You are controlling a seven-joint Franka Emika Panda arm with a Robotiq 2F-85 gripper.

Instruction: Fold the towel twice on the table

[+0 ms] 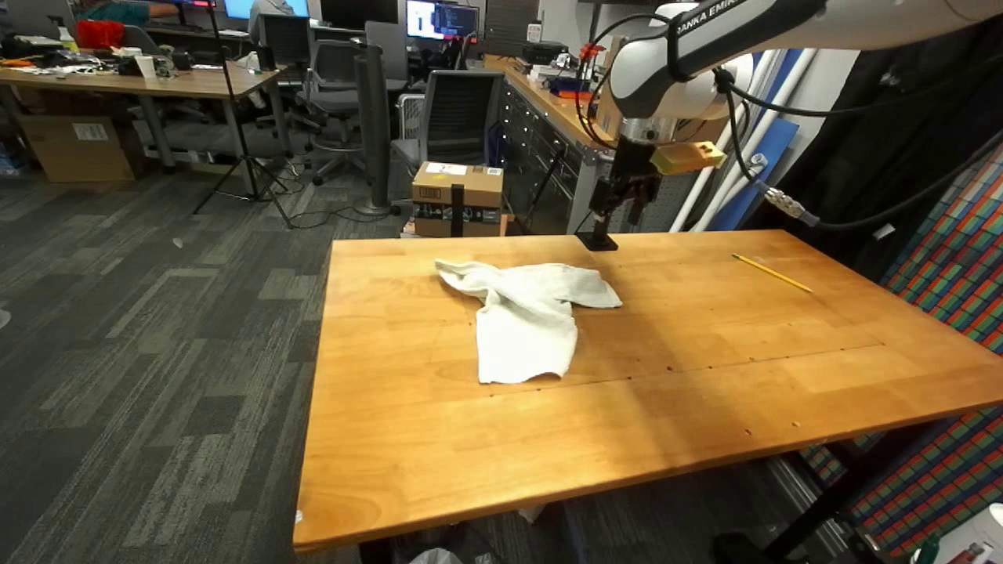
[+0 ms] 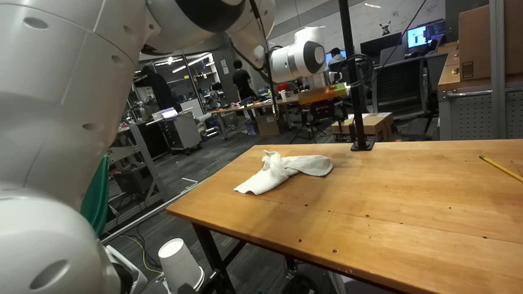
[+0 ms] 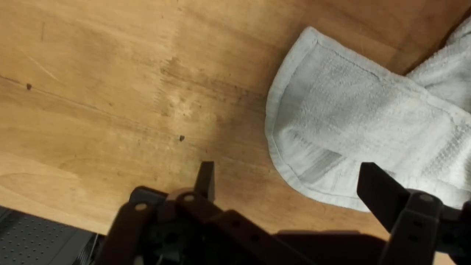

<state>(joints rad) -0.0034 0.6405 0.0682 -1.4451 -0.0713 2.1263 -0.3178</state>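
A white towel (image 1: 526,329) lies crumpled on the wooden table (image 1: 666,439), with a bunched middle and flaps spreading out. It also shows in an exterior view (image 2: 271,175) with a raised fold. In the wrist view one rounded flap of the towel (image 3: 353,106) lies flat at the right. My gripper (image 3: 287,165) is open and empty, its fingers wide apart. In the wrist view the left finger appears over bare wood and the right finger over the towel's flap. In both exterior views the gripper (image 1: 631,207) (image 2: 322,120) hangs above the table's far edge, apart from the towel.
A black post (image 2: 356,102) with a flat base (image 1: 597,241) stands at the table's edge close to the gripper. A yellow pencil (image 1: 772,272) lies on the table, also seen in an exterior view (image 2: 500,168). Cardboard boxes (image 1: 458,196) stand beyond the table.
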